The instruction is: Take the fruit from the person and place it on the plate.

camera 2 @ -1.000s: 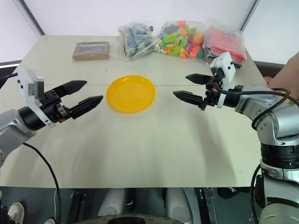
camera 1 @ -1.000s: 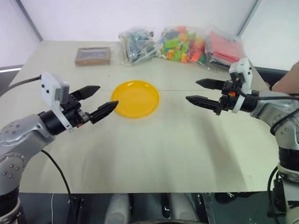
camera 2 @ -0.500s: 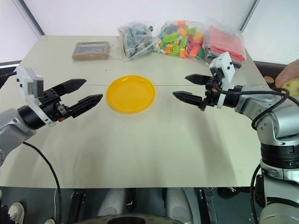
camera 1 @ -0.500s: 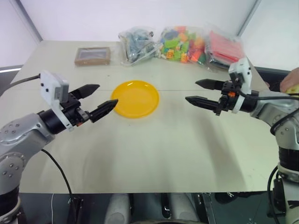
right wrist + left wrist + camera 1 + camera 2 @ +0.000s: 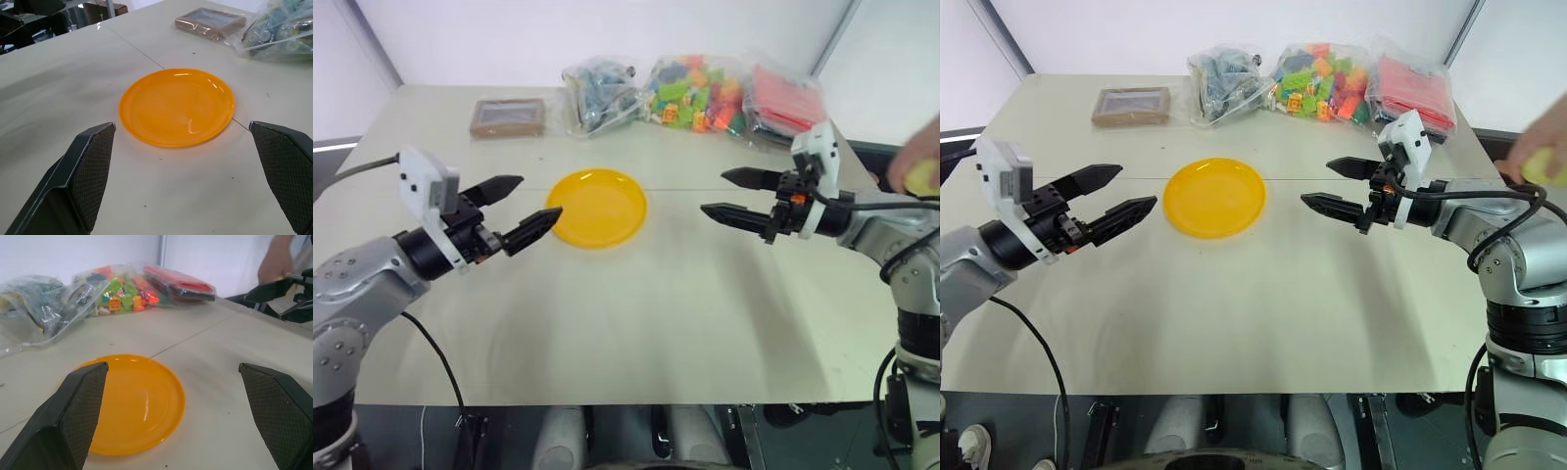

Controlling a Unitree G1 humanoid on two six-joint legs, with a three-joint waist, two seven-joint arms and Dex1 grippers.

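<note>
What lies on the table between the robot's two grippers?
The plate, empty, lies between the left gripper and right gripper, nearer the left one. The rest of that stretch is bare table, as both eye views show.

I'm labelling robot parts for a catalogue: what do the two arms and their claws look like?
Both arms have silver-grey rounded metal shells with black joints and loose black cables. The left claw and right claw each have two black tapered fingers with cross-hatched inner pads, and a white boxy module sits on each wrist.
</note>
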